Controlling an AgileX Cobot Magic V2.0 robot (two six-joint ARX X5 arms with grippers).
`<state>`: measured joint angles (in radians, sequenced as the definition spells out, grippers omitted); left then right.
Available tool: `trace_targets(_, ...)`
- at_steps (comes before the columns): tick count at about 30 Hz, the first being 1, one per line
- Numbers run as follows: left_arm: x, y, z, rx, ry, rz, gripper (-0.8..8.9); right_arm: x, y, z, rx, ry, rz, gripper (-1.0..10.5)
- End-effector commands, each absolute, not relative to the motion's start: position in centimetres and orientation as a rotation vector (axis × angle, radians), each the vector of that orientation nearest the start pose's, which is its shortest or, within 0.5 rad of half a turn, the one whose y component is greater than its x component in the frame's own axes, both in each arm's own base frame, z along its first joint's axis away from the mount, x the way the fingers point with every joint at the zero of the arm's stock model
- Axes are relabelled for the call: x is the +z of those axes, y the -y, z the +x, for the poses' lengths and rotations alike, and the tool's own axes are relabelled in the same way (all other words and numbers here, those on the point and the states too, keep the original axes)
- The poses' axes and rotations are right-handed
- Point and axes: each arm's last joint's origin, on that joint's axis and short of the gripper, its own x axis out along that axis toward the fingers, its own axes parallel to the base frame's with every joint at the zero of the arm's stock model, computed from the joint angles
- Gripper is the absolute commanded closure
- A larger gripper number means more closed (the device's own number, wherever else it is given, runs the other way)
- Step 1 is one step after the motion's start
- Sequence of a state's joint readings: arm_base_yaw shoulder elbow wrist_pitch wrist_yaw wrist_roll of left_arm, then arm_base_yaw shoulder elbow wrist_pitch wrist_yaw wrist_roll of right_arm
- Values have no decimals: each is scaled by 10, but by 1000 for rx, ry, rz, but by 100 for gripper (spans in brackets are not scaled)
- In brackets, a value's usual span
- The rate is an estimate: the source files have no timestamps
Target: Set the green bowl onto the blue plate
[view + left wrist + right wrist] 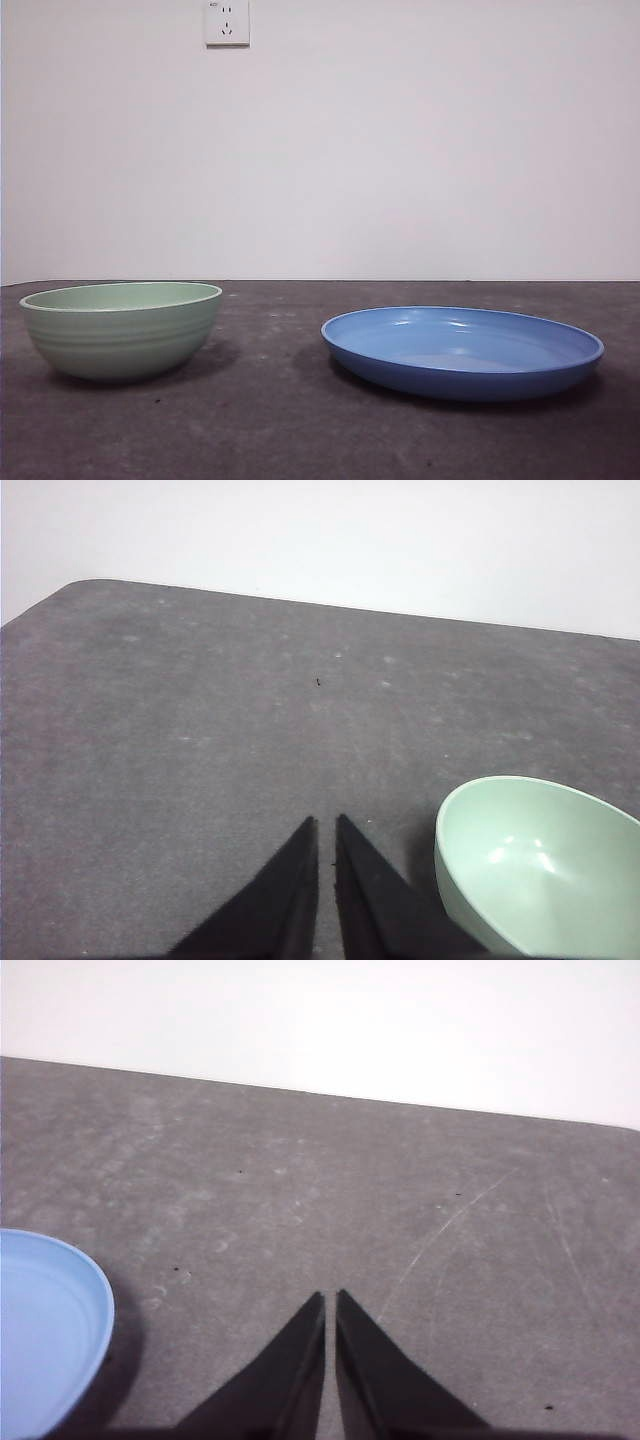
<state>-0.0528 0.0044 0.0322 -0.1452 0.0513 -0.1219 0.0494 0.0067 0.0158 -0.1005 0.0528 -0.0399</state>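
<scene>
- While neither arm shows in the front view, the green bowl [121, 329] stands upright on the dark grey counter [270, 420] at the left of that view; its ridged outside faces the camera and its lighter rim is level
- The blue plate [462, 351] lies flat on the counter to the right of the bowl; the two are well apart, with a bare strip of counter between them; the plate is the wider of the two and much the shallower
- Nothing rests in the bowl or on the plate; the bowl is not on the plate
- The left pincer [325, 825] hangs above bare counter with its two black jaws drawn together to a thin slit, holding nothing; in the left wrist view the green bowl [545, 865] sits just beside the jaws, not touching them, and its pale inside shows two soft glints of light
- The right pincer [331, 1298] is likewise narrowed to a hairline gap and grips nothing; it is over scratched, speckled counter; in the right wrist view only an edge of the blue plate [45, 1330] shows, near the jaws but apart from them
- Behind the counter rises a plain white wall [420, 140]; a white wall socket [227, 22] is set high on it, above the bowl's side of the scene
</scene>
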Motion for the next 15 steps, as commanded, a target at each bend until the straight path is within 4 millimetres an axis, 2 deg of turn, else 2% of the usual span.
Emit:
trace_targets(1,155,7,96,-95,-128,-121,800,159,-3,97,-2,-75,41,932)
trace_targets(4,157,7,96,-94,-133,-151,799,164,-4,96,23,-63,116,933)
trace_targets(7,169,6,95,-93,-111,-206,799,176,-5,93,42,-51,208,933)
trace_targets(10,190,6,92,-96,-77,-235,799,195,-5,89,45,-54,279,933)
trace_targets(15,236,6,92,-101,-32,-282,799,240,-6,82,94,-55,305,933)
